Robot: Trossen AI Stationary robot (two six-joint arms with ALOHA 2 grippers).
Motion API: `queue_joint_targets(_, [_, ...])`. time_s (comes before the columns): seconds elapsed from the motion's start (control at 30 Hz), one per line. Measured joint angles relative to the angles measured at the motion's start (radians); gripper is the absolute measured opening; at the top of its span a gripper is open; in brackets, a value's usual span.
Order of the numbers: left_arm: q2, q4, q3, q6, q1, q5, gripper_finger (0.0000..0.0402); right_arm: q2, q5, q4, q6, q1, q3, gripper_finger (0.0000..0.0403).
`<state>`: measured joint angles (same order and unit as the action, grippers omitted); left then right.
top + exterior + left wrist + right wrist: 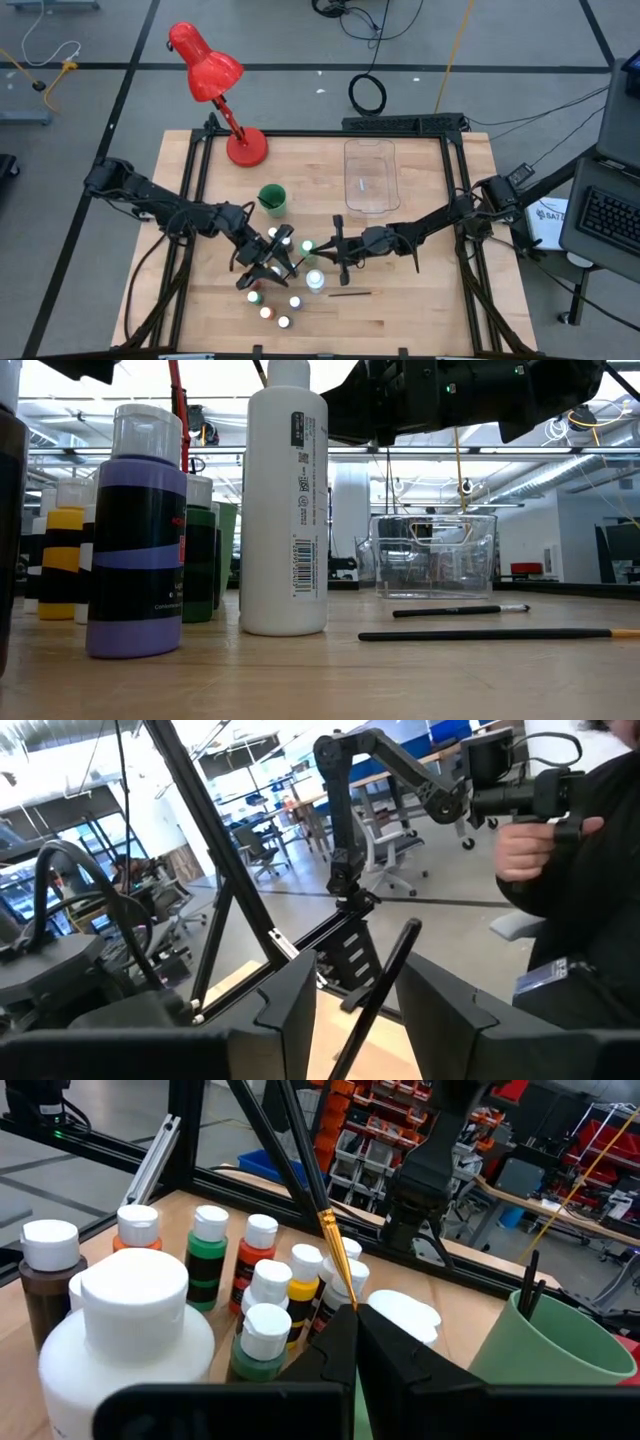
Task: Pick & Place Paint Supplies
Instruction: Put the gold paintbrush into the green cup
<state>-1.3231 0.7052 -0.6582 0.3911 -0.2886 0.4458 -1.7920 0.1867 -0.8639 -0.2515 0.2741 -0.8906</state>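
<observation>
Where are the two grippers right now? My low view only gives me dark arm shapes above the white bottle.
Observer: The high view puts both over the cluster of paint bottles at the front of the table, the left gripper and the right gripper close together.
Operator: Is the right one holding anything?
Observer: Yes. In its wrist view the fingers are shut on a paintbrush near the brush's orange end.
Operator: And the left?
Observer: Its fingers stand apart, with a thin dark handle running between them. I cannot tell whether that is the same brush.
</observation>
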Motion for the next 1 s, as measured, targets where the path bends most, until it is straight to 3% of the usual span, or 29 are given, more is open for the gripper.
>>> queue_joint_targets(0.1, [0.000,-0.001,0.000,-0.006,0.000,-0.002,0.0114,0.000,0.000,0.000,0.000,0.000,0.000,0.0000])
queue_joint_targets(0.3, [-0.006,-0.001,0.000,0.009,0.006,-0.032,0.0014,0.000,-0.004,0.009,-0.022,0.000,0.000,0.0000])
queue_joint_targets(0.57, [0.005,-0.008,0.000,-0.021,0.007,-0.156,0.0005,0.001,0.003,0.024,-0.061,0.022,0.001,0.0008])
queue_joint_targets(0.8, [0.175,-0.145,0.001,0.009,-0.032,-0.201,0.0003,0.001,0.004,0.009,-0.099,0.053,0.000,0.0013])
queue_joint_targets(0.9, [0.300,-0.227,0.000,0.018,-0.061,-0.300,0.0003,0.001,0.001,0.017,-0.100,0.071,0.000,0.0013])
queue_joint_targets(1.0, [0.430,-0.345,0.002,0.018,-0.083,-0.489,0.0002,0.001,-0.002,0.071,-0.063,0.100,0.000,0.0015])
